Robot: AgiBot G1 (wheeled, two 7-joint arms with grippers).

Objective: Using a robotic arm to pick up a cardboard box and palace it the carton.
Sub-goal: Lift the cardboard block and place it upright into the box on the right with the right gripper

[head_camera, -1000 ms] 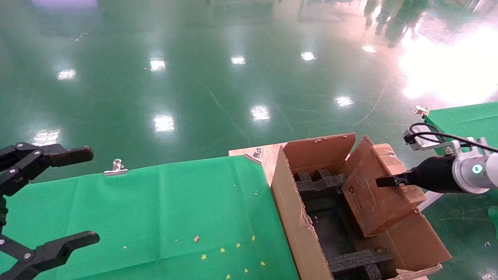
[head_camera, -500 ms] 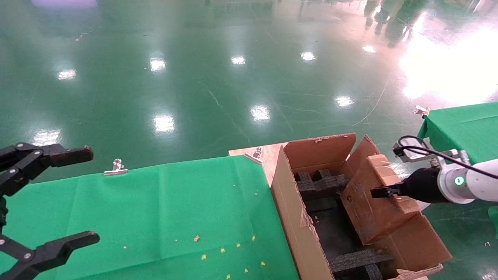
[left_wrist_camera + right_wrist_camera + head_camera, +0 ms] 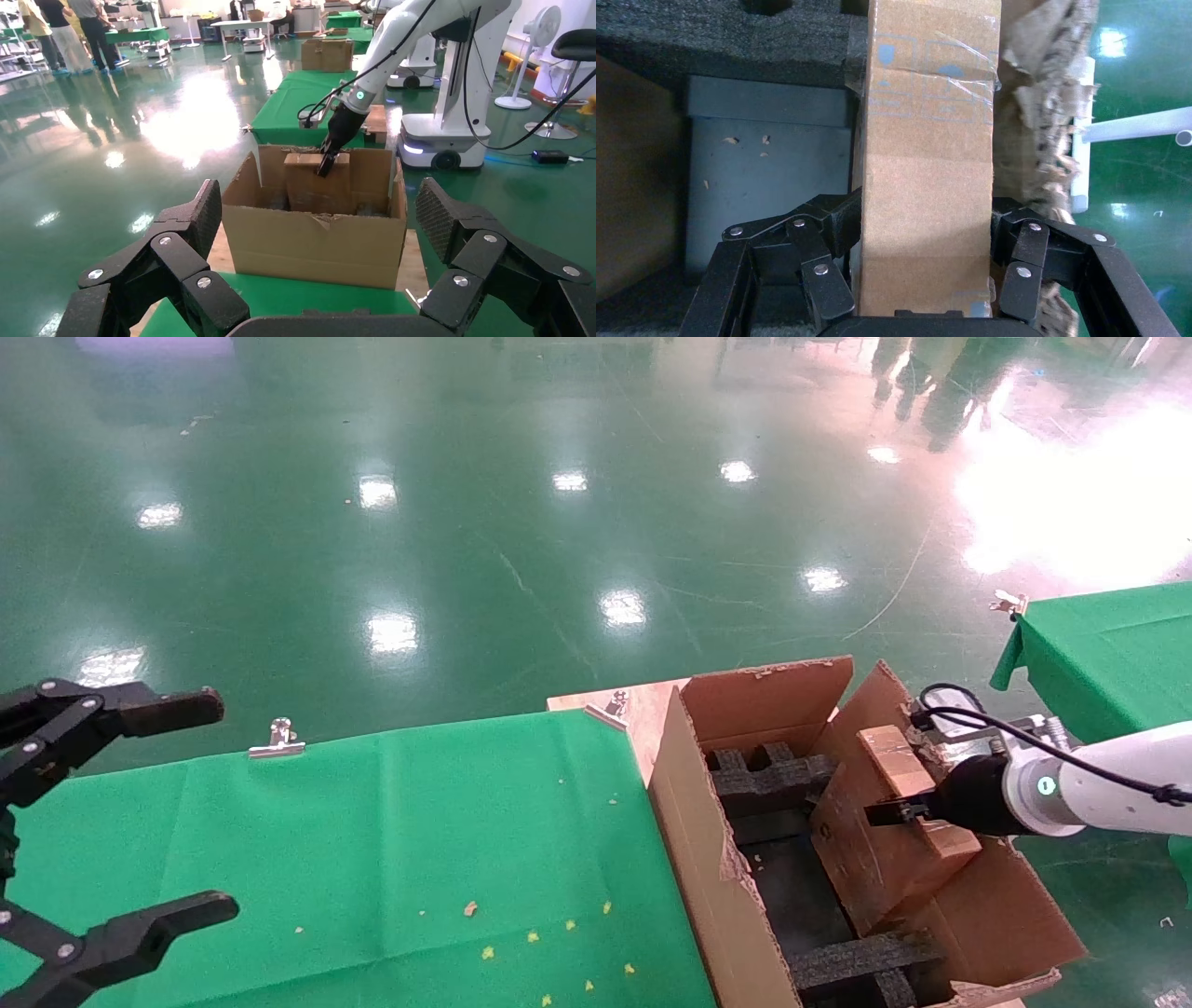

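The cardboard box (image 3: 885,831) is held in the right gripper (image 3: 885,812) of the robotic arm (image 3: 1108,789), tilted and partly lowered into the open carton (image 3: 698,859). In the right wrist view, the cardboard box (image 3: 926,175) is clamped between the two fingers (image 3: 828,232), one pad pressed on each long side, the taped top running straight out ahead of the fingertips. A light, stiff load is judged here: scuffed board, slick tape strips, so a grip on the bare side walls is judged safest, and a slip is possible where tape is met. Below and beyond the fingers, the black foam inserts (image 3: 736,42) and the dark carton floor are seen; beside one finger a torn flap edge (image 3: 1046,105) is brushed close. The left gripper (image 3: 112,822) is parked well apart, its fingers spread wide and empty.
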